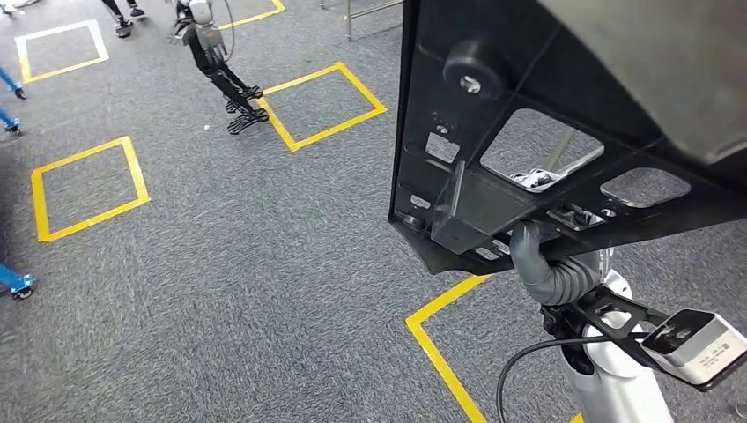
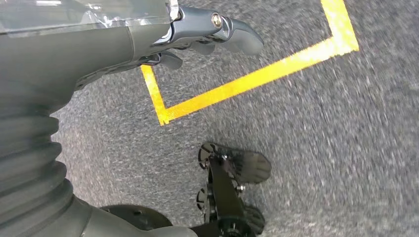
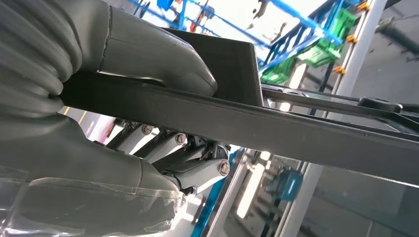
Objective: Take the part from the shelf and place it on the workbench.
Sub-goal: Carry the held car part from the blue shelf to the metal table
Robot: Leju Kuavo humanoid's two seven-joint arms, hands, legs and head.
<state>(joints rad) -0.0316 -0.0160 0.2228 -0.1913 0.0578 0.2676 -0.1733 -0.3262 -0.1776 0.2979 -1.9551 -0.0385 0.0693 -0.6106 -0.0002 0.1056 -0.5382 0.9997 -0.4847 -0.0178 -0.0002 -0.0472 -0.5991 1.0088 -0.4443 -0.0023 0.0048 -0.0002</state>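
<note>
One hand is carrying the load at this moment. The right hand (image 3: 113, 98) is clamping the part (image 1: 528, 132), a large black moulded panel with cut-out windows: the thick grey thumb is pressing on one face of the panel's edge flange while the lighter fingers (image 3: 197, 168) are curling against the opposite face, so the flange is lying pinched between them. In the head view the same hand (image 1: 546, 269) is gripping the panel's lower edge from beneath, and the panel is rising up and away from the fingers, tilted steeply, with its long axis running outward to the right beyond the picture's edge.

The left hand (image 2: 197, 37) is hanging beside the body over the carpet, its fingers held open and holding nothing; it is lying well apart from the part, so the right arm is the only one positioned to set it down.

Farther out, the floor is showing grey carpet (image 1: 220, 264) marked with yellow tape squares (image 1: 88, 185), one corner lying just below the held panel. Beyond those, another robot (image 1: 211, 53) is standing near a taped square. Neither a shelf nor a surface is appearing in the head view, so the direction of the placement cannot be judged. The open carpet is giving ample room for swinging the panel, though its wide overhang is calling for care.
</note>
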